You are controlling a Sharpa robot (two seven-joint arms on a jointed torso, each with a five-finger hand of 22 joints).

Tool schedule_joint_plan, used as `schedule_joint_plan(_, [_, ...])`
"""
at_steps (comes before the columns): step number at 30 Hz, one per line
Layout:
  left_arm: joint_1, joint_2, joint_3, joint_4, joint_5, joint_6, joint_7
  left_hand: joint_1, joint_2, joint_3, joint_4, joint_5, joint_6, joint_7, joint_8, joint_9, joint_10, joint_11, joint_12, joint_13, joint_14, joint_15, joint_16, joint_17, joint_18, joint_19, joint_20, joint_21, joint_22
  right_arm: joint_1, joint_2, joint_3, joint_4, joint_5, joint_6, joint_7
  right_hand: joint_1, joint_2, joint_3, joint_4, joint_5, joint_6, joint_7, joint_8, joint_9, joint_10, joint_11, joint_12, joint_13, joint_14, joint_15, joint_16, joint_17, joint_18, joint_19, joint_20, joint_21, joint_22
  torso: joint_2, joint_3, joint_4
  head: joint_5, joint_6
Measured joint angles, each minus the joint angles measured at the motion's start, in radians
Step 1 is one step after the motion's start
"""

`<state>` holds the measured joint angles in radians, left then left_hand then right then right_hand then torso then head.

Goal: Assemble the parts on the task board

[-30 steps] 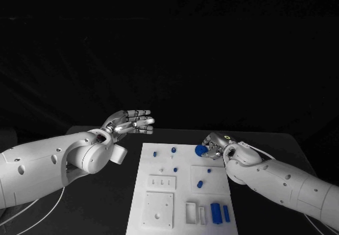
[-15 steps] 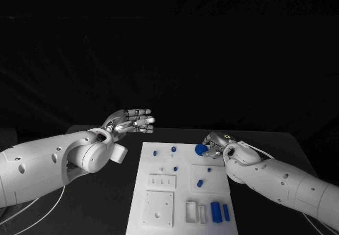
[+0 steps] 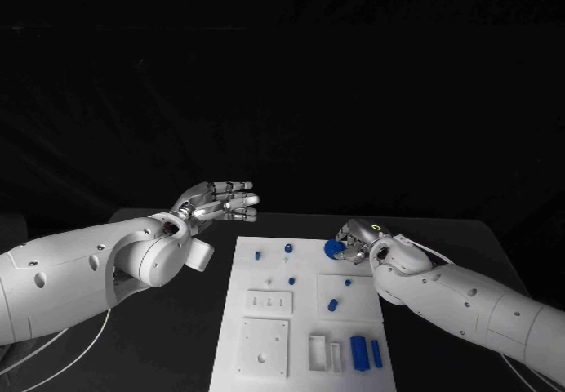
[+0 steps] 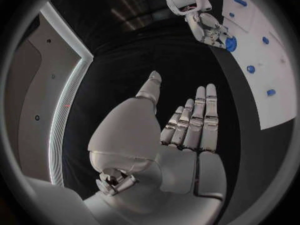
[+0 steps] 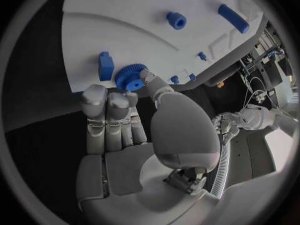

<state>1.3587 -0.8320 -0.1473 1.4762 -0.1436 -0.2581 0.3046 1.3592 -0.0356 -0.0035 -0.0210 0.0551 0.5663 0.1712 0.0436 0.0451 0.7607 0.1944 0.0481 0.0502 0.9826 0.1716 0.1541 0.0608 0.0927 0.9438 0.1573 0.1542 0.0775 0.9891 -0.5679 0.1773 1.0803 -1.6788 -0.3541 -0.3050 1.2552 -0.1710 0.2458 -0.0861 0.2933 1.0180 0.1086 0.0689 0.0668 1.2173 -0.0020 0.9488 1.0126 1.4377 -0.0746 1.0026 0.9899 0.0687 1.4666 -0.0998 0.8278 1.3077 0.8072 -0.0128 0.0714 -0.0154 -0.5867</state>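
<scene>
Right hand [image 3: 353, 245]: positioned at the far right corner of the task board [image 3: 269, 339], fingers closed on a blue gear [image 3: 335, 248]. In the right wrist view the gear [image 5: 130, 77] is pinched between the thumb and the curled fingers [image 5: 111, 105], its toothed rim showing above them, held just over the white board [image 5: 125, 30]. A small blue block [image 5: 105, 66] stands on the board just beside the gear.

Left hand [image 3: 218, 202]: raised above the bench [image 3: 482, 245], off the board's far left corner, well apart from the board. Fingers extended and slightly apart, palm bare; it holds nothing. The left wrist view confirms this: fingers [image 4: 197, 117] straight, nothing between them and the thumb.

Board: lies in the middle of the bench, long side running from near to far. Several small blue parts [image 3: 288, 247] stand along its far edge and middle. A blue oval piece [image 3: 333, 306] sits on the raised square plate at the right-hand middle. Two blue bars [image 3: 360, 354] lie side by side at the near right corner, next to a white rectangular frame [image 3: 318, 353]. Whether the small parts are seated in holes cannot be told.
</scene>
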Motion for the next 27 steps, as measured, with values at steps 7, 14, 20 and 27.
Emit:
schedule_joint_plan(7, [0.000,0.001,0.000,-0.004,0.000,0.000,-0.001,0.000,0.000,0.000,0.000,0.000,0.000,0.000,0.000,0.000,0.000,0.000,0.000,0.000,0.000,0.000,0.000,0.000,0.000,0.000,0.000,0.000,0.000,0.002,0.001,0.000,-0.004,0.004,0.003,0.000,-0.003,0.003,-0.020,0.024,0.000,0.003,-0.003,0.000,0.000,0.000,0.000,0.002,0.005,0.000,0.000,0.000,0.001,0.000,0.000,0.000,0.000,0.000,0.000,0.0000,0.0001,0.000,-0.003])
schedule_joint_plan(14, [0.000,0.004,0.000,-0.005,0.000,0.001,-0.002,0.000,0.000,0.000,0.000,0.000,0.000,0.000,0.000,0.000,-0.003,-0.003,0.000,0.000,0.000,0.000,0.000,0.000,0.000,-0.004,0.004,0.000,0.000,0.003,0.009,0.000,-0.009,0.009,0.010,0.000,-0.002,0.003,-0.025,0.030,-0.011,0.003,-0.003,0.000,0.000,0.000,0.000,0.002,0.003,0.000,0.000,0.004,0.003,0.000,0.000,0.000,0.005,0.000,0.000,0.0000,0.0003,-0.001,-0.004])
schedule_joint_plan(20, [0.000,0.004,0.000,-0.007,0.000,0.002,-0.004,0.000,0.000,0.000,0.000,0.000,0.000,0.000,0.000,0.000,-0.003,-0.003,0.000,0.000,0.000,0.000,0.000,0.000,0.000,-0.004,0.004,0.000,0.000,0.004,0.017,0.001,-0.022,0.010,0.016,0.000,-0.002,0.003,-0.020,0.024,-0.013,0.005,-0.002,0.000,-0.001,0.000,0.000,0.002,0.003,0.000,0.000,0.004,0.004,0.000,0.000,0.000,0.005,0.000,0.000,0.0000,0.0008,-0.002,-0.005])
schedule_joint_plan(27, [0.000,0.005,0.000,-0.008,0.000,0.004,-0.006,0.000,0.000,0.000,0.000,0.000,0.000,0.000,0.000,0.000,-0.003,-0.003,0.000,0.000,0.000,0.000,0.000,0.000,0.000,-0.004,0.004,0.000,0.000,0.007,0.026,0.001,-0.036,0.010,0.021,0.000,-0.003,0.003,0.101,-0.015,-0.038,0.046,-0.010,-0.006,-0.001,0.004,-0.004,0.002,0.004,0.000,0.000,0.008,0.007,0.000,0.000,0.000,0.017,0.000,0.000,-0.0001,0.0008,-0.001,-0.005])
